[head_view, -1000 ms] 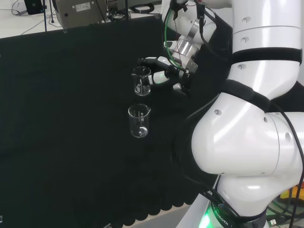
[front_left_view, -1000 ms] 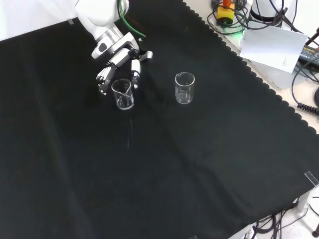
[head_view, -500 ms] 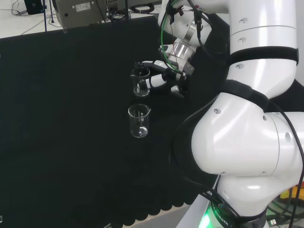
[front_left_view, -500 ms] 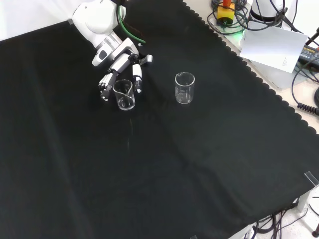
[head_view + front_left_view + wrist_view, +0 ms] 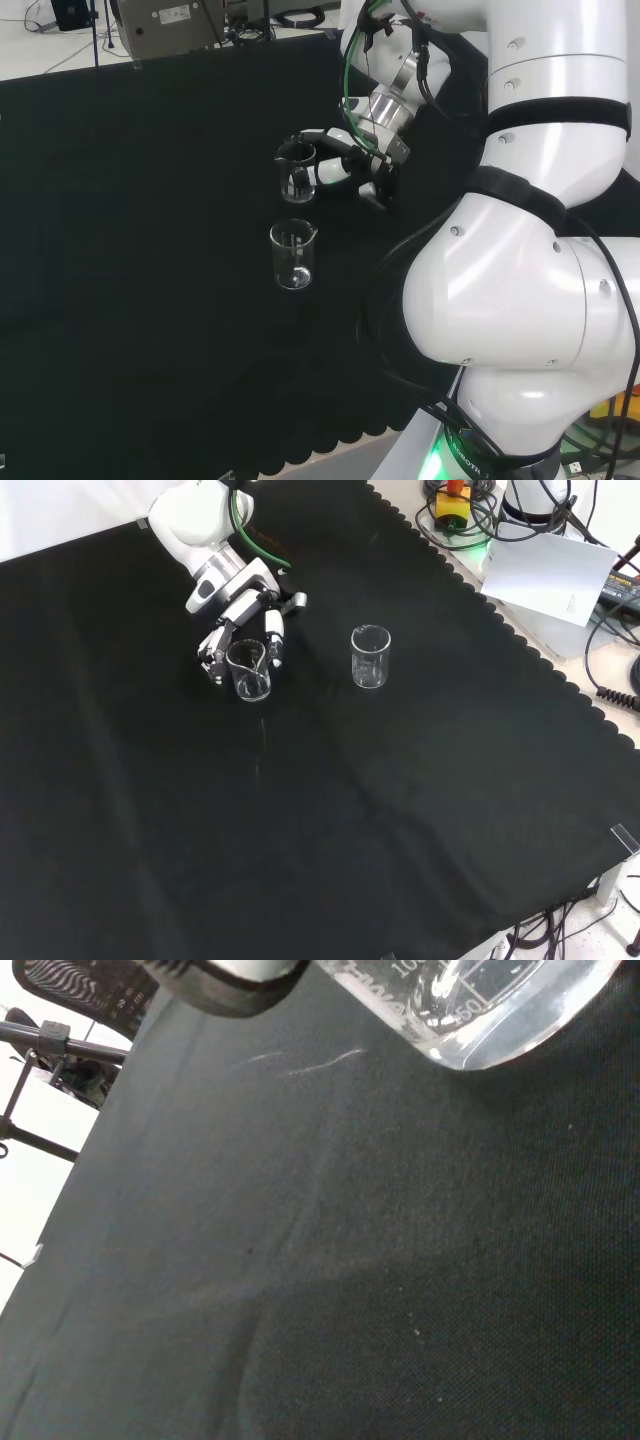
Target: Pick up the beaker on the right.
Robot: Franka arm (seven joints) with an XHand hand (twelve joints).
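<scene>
**Hand wrapped round the far beaker**

Since a second ago the hand (image 5: 240, 620) has slid in closer, and its fingers (image 5: 273, 640) now curl round both sides of the beaker (image 5: 248, 670), which hasn't budged on the black cloth (image 5: 330, 810). Front view puts that beaker left of the second beaker (image 5: 370, 656); head view has it (image 5: 297, 171) just behind that one (image 5: 293, 254). Both upright, well apart.
</scene>
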